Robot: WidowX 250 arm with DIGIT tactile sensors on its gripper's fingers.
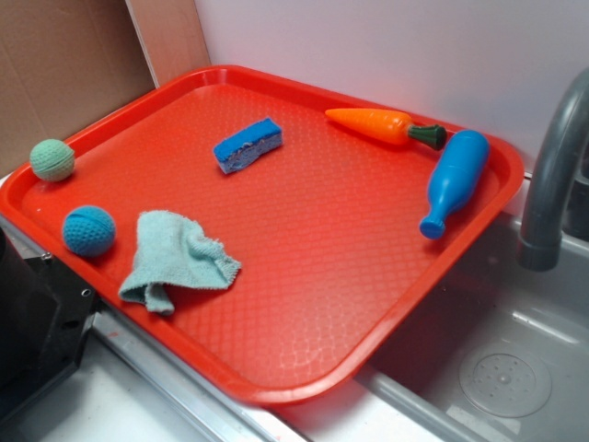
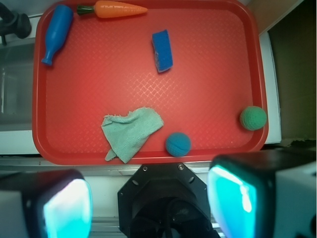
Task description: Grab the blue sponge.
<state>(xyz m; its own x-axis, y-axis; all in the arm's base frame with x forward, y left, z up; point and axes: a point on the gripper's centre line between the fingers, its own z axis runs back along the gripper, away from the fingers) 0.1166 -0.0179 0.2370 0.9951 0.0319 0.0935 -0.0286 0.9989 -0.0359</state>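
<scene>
The blue sponge [image 1: 248,145] [image 2: 162,50] lies flat on the red tray [image 1: 322,276] [image 2: 89,89], in its far half near the middle, nothing touching it. My gripper [image 2: 151,203] is high above the tray's near edge, well back from the sponge. Its two fingers [image 2: 67,208] stand wide apart at the bottom of the wrist view, with nothing between them. The exterior view does not show the gripper, only the robot's black base [image 1: 37,322] at the lower left.
On the tray also lie an orange carrot [image 1: 377,124] [image 2: 116,8], a blue bottle [image 1: 456,180] [image 2: 55,30], a pale green cloth [image 1: 175,258] [image 2: 131,131], a blue knitted ball [image 1: 89,230] [image 2: 178,144] and a green ball [image 1: 52,159] [image 2: 253,118]. A sink [image 1: 497,368] and a grey faucet [image 1: 552,175] are on the right.
</scene>
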